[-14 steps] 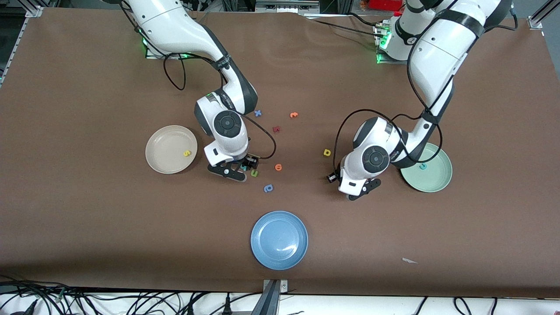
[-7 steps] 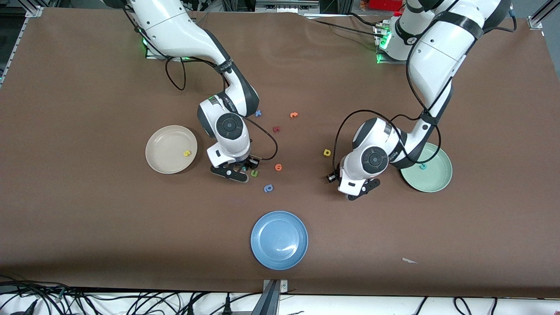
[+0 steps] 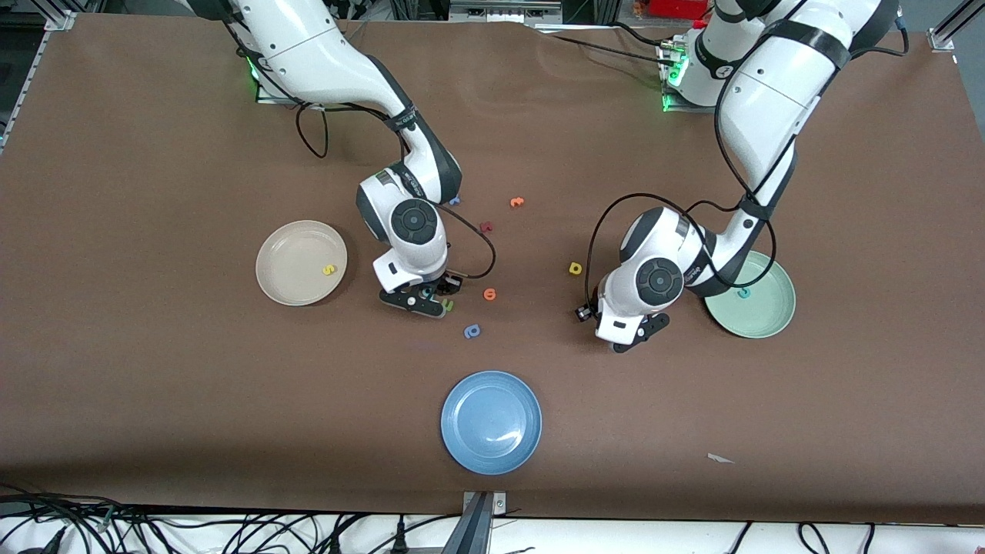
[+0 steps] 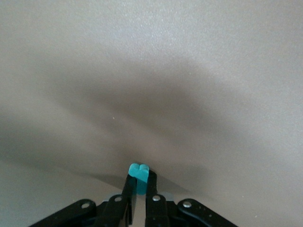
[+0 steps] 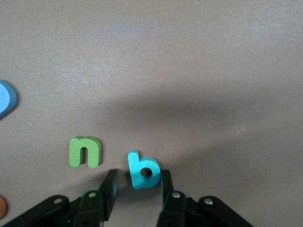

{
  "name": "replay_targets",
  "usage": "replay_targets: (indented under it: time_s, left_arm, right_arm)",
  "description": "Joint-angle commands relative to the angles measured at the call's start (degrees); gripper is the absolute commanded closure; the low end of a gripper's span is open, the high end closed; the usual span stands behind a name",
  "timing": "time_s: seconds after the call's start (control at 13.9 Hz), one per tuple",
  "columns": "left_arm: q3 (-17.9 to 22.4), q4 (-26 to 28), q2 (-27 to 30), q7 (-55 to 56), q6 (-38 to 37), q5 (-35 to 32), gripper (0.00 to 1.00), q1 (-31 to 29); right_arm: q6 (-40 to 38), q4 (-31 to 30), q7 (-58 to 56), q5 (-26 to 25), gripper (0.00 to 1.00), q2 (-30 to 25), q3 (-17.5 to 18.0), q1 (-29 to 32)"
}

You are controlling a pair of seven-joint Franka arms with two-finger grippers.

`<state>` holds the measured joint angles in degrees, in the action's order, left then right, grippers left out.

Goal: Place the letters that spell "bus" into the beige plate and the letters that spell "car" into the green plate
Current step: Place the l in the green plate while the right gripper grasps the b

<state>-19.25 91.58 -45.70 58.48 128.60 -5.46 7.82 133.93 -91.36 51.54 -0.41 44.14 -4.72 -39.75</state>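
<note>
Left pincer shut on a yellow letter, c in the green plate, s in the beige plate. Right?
Not quite: the left pincer is shut on a teal letter, not a yellow one; the left wrist view shows it. The c does lie in the green plate and the s in the beige plate.

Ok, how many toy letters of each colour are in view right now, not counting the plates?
Teal: 3: c, b at the right gripper, edge-on letter pinched in the left gripper's fingers
Yellow: 2: s, a
Orange: 2
Blue-violet: 2, the second half hidden
Green: 1
Dark red: 1
Total: 11
</note>
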Motion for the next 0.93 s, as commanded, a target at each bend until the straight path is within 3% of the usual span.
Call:
replay_targets:
  time_s: [0.0, 0.14, 0.36, 0.57, 0.65, 0.86]
  left_arm:
    - [0.53, -0.18, 0.61, 1.38, -0.54, -2.1, 1.0, -0.17]
    - [0.53, -0.18, 1.75, 1.29, -1.85, -2.1, 1.0, -0.69]
    - [0.18, -0.53, 6.84, -5.8, -11.32, -1.66, 1.0, -3.85]
    - [0.09, -0.44, 10.19, -16.78, -20.03, -1.13, 1.0, -8.77]
    - [0.09, -0.35, 10.72, -20.73, -22.66, -1.13, 1.0, -10.7]
    - [0.09, 0.52, 11.69, -31.9, -26.46, -1.57, 1.0, -16.5]
  right_arm:
    - [0.28, 0.65, -0.56, -0.21, 0.56, 0.86, -0.46, 0.11]
    - [0.63, 0.65, -0.65, -0.21, 0.57, 0.86, -0.55, 0.29]
    - [0.55, 0.65, -0.65, -0.21, 0.65, 0.86, -0.64, 0.29]
    - [0.46, 0.65, -0.56, -0.3, 0.87, 0.86, -0.64, 0.47]
    - [0.46, 0.65, -0.65, -0.3, 0.91, 0.78, -0.72, 0.47]
    - [-1.64, 0.57, -2.93, -1.26, 0.91, -2.2, -2.65, 0.2]
